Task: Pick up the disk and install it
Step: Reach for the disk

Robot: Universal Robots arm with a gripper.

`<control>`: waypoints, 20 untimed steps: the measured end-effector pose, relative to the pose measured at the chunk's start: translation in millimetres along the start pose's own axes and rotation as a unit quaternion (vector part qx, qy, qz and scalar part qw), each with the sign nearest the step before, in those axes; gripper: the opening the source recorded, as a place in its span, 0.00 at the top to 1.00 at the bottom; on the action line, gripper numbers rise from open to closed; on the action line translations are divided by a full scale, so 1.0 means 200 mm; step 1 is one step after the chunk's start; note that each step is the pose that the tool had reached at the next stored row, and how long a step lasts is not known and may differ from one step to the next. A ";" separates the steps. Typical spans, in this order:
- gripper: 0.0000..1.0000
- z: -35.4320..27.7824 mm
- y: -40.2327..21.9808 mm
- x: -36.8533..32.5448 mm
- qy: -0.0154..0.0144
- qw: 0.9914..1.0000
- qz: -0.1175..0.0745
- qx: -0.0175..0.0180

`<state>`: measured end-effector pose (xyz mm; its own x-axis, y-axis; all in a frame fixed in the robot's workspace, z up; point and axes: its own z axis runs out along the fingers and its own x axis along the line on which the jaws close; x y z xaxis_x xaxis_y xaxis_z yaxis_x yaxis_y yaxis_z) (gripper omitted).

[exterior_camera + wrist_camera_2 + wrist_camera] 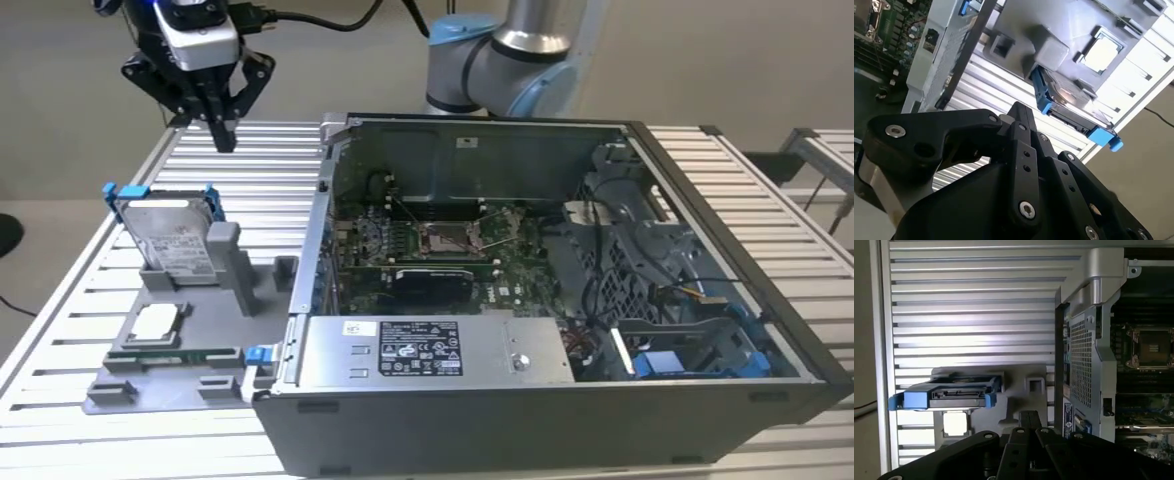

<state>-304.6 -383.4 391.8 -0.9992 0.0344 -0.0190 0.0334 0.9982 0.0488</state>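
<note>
At the exterior view's left is a grey holder (200, 335) on the slatted surface (267, 170), carrying a small square chip (156, 322) laid flat. Just behind the chip, the disk (160, 212) stands on edge in a slot of the same holder. It is on the exterior view's left of the open computer case (534, 420) and apart from it. Its blue carrier bracket (127, 192) frames the exposed upper edge. Judged from its metal body, the disk is stiff, fairly heavy for its size, smooth-faced and sensitive to shock. The free upper portion, across the two flat faces or on the bracket rails, appears to be the sound place to take hold. A white label (180, 248) covers the disk face, and a black-and-white sticker (420, 348) sits on the grey box (534, 352) inside the case; their print is not reproduced here. Farther back, the jaws hang over the surface beyond the disk, well apart from it, closed together and holding nothing. The arm's base (514, 60) stands behind the case.
</note>
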 end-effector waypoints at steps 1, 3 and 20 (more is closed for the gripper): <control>1.00 0.000 -0.001 0.015 0.000 1.000 -0.001 0.000; 1.00 -0.001 -0.001 0.043 0.000 1.000 -0.002 0.000; 1.00 -0.001 -0.009 0.261 0.001 1.000 -0.014 0.000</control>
<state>-356.8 -383.4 391.0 -0.9998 0.0071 -0.0190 0.0061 0.9988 0.0488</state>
